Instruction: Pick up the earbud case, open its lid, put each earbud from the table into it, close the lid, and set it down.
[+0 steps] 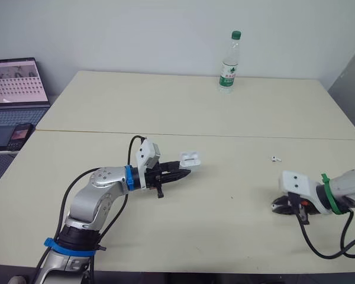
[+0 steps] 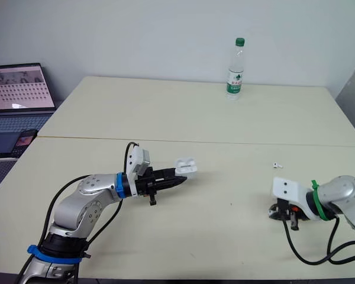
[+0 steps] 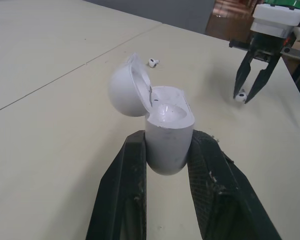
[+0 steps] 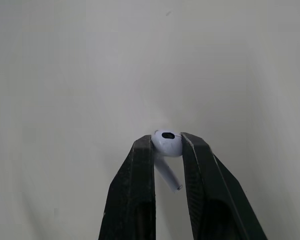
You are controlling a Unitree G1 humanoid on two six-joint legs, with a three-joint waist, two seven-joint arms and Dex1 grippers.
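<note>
My left gripper (image 1: 183, 173) is shut on the white earbud case (image 1: 190, 158) and holds it just above the table's middle. The lid (image 3: 126, 91) stands open, and the fingers (image 3: 125, 170) clamp the case body (image 3: 167, 137) from both sides. At the right, my right gripper (image 1: 279, 206) points down at the table, shut on a white earbud (image 4: 166, 142) whose stem hangs between the fingertips. This right gripper (image 3: 247, 95) is also visible in the left wrist view. A second earbud (image 1: 276, 158) lies loose on the table beyond it.
A water bottle (image 1: 230, 63) stands upright at the table's far edge. A laptop (image 1: 16, 83) and a phone (image 1: 21, 135) sit on a side surface to the left. A seam (image 1: 225, 135) runs across the beige table.
</note>
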